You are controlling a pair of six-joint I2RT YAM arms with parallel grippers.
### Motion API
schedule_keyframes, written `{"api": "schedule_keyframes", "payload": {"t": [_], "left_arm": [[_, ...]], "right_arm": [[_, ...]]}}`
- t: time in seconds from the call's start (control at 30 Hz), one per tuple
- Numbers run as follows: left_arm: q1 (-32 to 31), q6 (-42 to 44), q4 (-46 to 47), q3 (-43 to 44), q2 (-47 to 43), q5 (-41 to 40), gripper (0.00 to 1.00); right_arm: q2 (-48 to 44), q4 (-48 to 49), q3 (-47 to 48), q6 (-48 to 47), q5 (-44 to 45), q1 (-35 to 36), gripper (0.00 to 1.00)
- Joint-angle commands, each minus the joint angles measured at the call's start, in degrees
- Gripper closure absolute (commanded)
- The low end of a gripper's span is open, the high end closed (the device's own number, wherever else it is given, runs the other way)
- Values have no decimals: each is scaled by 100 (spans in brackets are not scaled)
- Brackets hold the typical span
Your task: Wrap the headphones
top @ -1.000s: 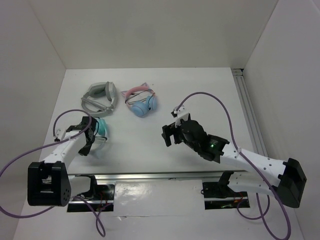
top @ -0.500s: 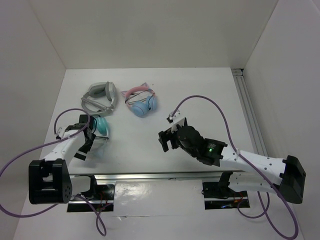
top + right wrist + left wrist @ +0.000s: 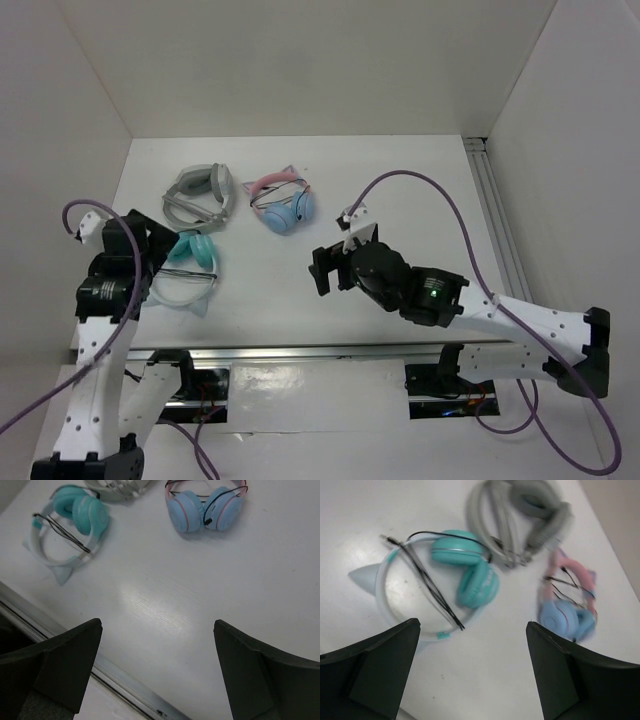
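Up and back has gone the left gripper (image 3: 472,630); it is wide open and holds nothing. Below it lie the headphones (image 3: 465,570), just in front of the grey headphones (image 3: 520,520). They look light, with a stiff band (image 3: 381,587) and a floppy thin cable (image 3: 430,587), so pinch the band. Well right of the grey headphones, the right gripper (image 3: 157,625) is wide open and holds nothing too.

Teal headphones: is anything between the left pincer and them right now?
Nothing visible. The left pincer hangs open over the table, with the teal headphones just ahead of its fingertips and no object between. The grey headphones lie beyond the teal cups, and the pink-band pair sits off to the side.
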Motion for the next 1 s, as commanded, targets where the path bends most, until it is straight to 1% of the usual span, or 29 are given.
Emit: {"api": "schedule_keyframes", "payload": {"t": [0.0,0.03,0.07,0.1,0.13,0.17,0.2,0.23,0.3,0.33,0.4,0.47,0.5,0.53,0.57,0.8,0.9,0.97], "left_arm": [[-140,2322,136,645,-475,1082,0],[-141,2600,76,795,-529,1226,0],[-202,2811,-256,927,-582,1288,0],[-420,2900,-494,1051,-634,1123,0],[-578,2901,-609,1208,-844,1122,0],[-658,2849,-976,1314,-968,1043,0],[-711,2753,-1154,1437,-1108,921,0],[-712,2752,-1216,1604,-1466,841,0],[-712,2752,-1549,1763,-1794,779,0],[-712,2752,-1664,1920,-2004,779,0],[-712,2752,-1936,2071,-2058,779,0],[-712,2752,-2313,2124,-2147,779,0],[-903,2595,-2368,2124,-2321,718,0],[-992,2533,-2368,1933,-2418,656,0],[-1063,2428,-2316,1931,-2489,656,0],[-1389,2145,-2605,1992,-2709,489,0],[-1450,2093,-2719,2115,-2709,489,0],[-1450,2040,-2773,2167,-2709,489,0]], "right_arm": [[-20,-1413,951,925,1010,595,0],[-203,-1920,1083,1102,1214,807,0],[-283,-2160,1302,1391,1390,992,0],[-362,-2380,1409,1394,1392,1107,0],[-467,-2800,1514,1576,1444,1108,0],[-468,-3005,1698,1656,1445,1108,0],[-538,-3207,1778,1727,1445,1108,0],[-617,-3583,1910,1893,1514,1108,0],[-713,-3901,2033,2130,1568,1108,0],[-819,-4216,2199,2193,1637,1108,0],[-924,-4499,2350,2289,1699,1108,0],[-1091,-4876,2551,2343,1761,1108,0],[-1092,-5035,2622,2404,1822,1108,0],[-1153,-5193,2675,2509,1892,1108,0],[-1232,-5456,2745,2562,1893,1108,0],[-1847,-5520,2746,2379,1717,1108,0],[-1778,-5520,2684,2238,1612,924,0],[-1778,-5520,2684,2089,1559,924,0]]}}
